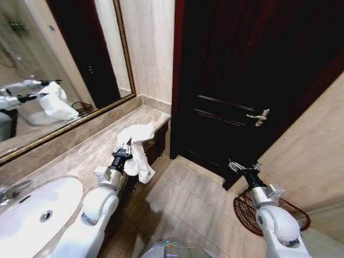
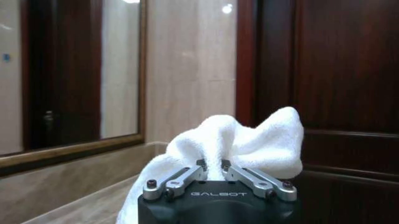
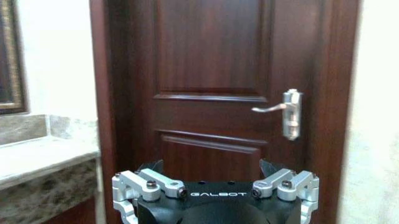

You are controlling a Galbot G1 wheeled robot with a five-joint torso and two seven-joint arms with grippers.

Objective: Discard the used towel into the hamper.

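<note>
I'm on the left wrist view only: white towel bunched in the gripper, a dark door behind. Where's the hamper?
Observer: The hamper sits on the floor by the right wall, partly behind the right arm, in the head view.
Operator: Is the towel clear of the counter?
Observer: The towel hangs from the left gripper past the counter's front edge, over the floor.
Operator: And the other arm?
Observer: The right gripper is open and empty, raised past the hamper's far side, pointing at the door.

The right arm (image 1: 277, 220) hides much of the hamper (image 1: 244, 207); the sink (image 1: 32, 212) is cut off.
</note>
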